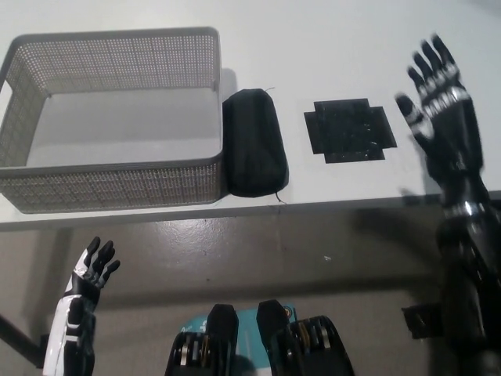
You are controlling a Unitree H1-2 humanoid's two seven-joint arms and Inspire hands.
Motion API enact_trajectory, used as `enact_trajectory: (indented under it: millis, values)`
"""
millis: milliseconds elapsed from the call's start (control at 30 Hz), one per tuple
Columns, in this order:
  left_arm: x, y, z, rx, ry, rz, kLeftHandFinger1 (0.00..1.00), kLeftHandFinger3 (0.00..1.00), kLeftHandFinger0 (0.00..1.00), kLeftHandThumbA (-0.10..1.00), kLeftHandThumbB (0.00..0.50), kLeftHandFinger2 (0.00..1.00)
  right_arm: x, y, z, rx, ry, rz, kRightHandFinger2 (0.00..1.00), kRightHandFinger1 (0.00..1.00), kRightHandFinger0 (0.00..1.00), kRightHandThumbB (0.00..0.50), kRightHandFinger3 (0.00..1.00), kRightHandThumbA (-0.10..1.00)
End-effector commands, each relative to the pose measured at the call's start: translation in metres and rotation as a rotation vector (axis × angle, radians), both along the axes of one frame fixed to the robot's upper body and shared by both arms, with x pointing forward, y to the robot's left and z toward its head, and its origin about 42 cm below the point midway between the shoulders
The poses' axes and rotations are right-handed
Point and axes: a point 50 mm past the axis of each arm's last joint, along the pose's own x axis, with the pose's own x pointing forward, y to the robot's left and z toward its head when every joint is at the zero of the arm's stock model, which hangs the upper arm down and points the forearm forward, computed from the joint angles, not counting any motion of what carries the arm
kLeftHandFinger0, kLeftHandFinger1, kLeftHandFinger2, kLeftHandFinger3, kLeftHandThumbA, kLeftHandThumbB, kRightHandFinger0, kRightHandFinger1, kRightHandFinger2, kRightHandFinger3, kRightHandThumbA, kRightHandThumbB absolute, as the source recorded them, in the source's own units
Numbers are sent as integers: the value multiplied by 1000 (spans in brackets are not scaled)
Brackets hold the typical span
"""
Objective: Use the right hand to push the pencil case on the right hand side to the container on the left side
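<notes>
The right robot hand (438,98) is open and holds nothing. The pencil case (253,142) lies well to its left, long side touching the basket (117,182). The left robot hand (92,269) rests low.

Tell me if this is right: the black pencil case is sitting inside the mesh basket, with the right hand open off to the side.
Not quite. In the head view the pencil case sits outside the basket, against its right wall. The right hand is open, off to the side.

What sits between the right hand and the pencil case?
In the head view, a flat black mat lies between the right hand and the pencil case.
</notes>
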Motion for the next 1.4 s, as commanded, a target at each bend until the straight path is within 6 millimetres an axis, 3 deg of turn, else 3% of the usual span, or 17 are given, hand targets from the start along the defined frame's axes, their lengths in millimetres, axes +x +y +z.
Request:
enact_trajectory:
  millis: [0, 67, 267, 367, 433, 567, 867, 1033, 1133, 1367]
  values:
    - [9, 3, 20, 15, -102, -24, 1000, 1000, 1000, 1000, 244, 1000, -95, -17, 38, -125, -192, 24, 1000, 1000, 1000, 396, 1000, 1000]
    - [12, 4, 22, 17, -106, -23, 1000, 1000, 1000, 1000, 246, 1000, -102, -19, 29, -134, -174, 28, 1000, 1000, 1000, 395, 1000, 1000]
    - [22, 14, 27, 26, -125, -1, 1000, 1000, 1000, 1000, 276, 1000, -127, -14, -33, -142, -62, 45, 1000, 1000, 1000, 366, 1000, 1000]
    - [27, 15, 28, 18, -129, -3, 1000, 1000, 1000, 1000, 286, 1000, -137, -10, -60, -173, 62, 29, 1000, 1000, 1000, 439, 1000, 1000]
    - [29, 14, 28, 12, -129, -9, 1000, 1000, 1000, 1000, 293, 1000, -138, -8, -77, -178, 105, 2, 1000, 1000, 1000, 362, 1000, 1000]
    - [32, 16, 30, 11, -136, -12, 1000, 1000, 1000, 1000, 281, 1000, -131, -9, -98, -196, 160, -27, 1000, 1000, 1000, 332, 1000, 1000]
    - [34, 21, 29, 22, -128, 0, 1000, 1000, 1000, 1000, 263, 1000, -123, -5, -102, -139, 196, 4, 1000, 1000, 1000, 376, 1000, 1000]
    - [38, 20, 24, 29, -109, 2, 1000, 1000, 1000, 1000, 254, 1000, -122, -1, -101, -126, 185, 46, 1000, 1000, 1000, 316, 1000, 1000]
    - [38, 20, 19, 41, -90, 2, 1000, 1000, 1000, 1000, 242, 1000, -123, -1, -98, -136, 177, 37, 1000, 1000, 1000, 306, 1000, 1000]
    - [33, 20, 9, 48, -53, 11, 1000, 1000, 1000, 1000, 233, 1000, -121, -5, -97, -141, 172, -5, 1000, 1000, 1000, 364, 1000, 1000]
